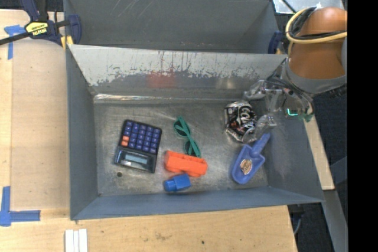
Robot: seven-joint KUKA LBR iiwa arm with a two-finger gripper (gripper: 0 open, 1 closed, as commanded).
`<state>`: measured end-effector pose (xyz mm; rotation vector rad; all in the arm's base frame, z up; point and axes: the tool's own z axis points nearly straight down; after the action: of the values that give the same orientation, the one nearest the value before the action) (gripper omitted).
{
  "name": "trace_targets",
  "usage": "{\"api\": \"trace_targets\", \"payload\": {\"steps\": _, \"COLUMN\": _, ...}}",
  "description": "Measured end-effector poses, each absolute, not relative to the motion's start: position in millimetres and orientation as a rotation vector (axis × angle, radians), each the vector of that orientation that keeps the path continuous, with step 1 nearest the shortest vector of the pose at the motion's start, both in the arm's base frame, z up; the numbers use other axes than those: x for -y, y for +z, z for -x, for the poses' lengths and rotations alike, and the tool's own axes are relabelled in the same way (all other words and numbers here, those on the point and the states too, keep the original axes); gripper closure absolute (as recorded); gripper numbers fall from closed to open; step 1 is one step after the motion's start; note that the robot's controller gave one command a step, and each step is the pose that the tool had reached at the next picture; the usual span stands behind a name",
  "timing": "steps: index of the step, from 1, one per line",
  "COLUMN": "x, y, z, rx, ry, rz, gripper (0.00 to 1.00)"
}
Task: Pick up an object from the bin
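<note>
The bin (82, 127) holds six things, one of each: blue calculator (139, 145), green plastic piece (186, 136), orange block (186, 163), blue cap (176, 185), blue scoop (250, 160), crumpled wrapper (239, 120).

I work from one camera. Mounted above bin (171, 20), pitched down and off-vertical: far wall shows broad inner face, near wall squeezed to narrow band. Lens looks from near-rim side toward far wall. Fairly close: bin takes most of frame, three floor corners in sight. Orange-covered arm (316, 47) enters from frame right, seen from above, sitting at upper right of frame.
</note>
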<state>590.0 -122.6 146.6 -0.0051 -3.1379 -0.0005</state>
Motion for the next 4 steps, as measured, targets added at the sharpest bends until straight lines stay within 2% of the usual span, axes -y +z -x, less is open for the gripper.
{"api": "trace_targets", "payload": {"steps": 1, "x": 122, "y": 151, "z": -592.0, "rx": 3.146, "ry": 0.001, "rz": 0.001, "gripper": 0.00}}
{"api": "trace_targets", "payload": {"steps": 2, "x": 133, "y": 100, "z": -550.2, "rx": 3.133, "ry": 0.005, "rz": -0.358, "gripper": 0.00}}
{"api": "trace_targets", "payload": {"steps": 3, "x": 141, "y": 108, "z": -534.1, "rx": 3.064, "ry": 0.001, "rz": -0.703, "gripper": 0.00}}
{"api": "trace_targets", "payload": {"steps": 4, "x": 138, "y": 128, "z": -539.2, "rx": 3.051, "ry": 0.003, "rz": -0.771, "gripper": 0.00}}
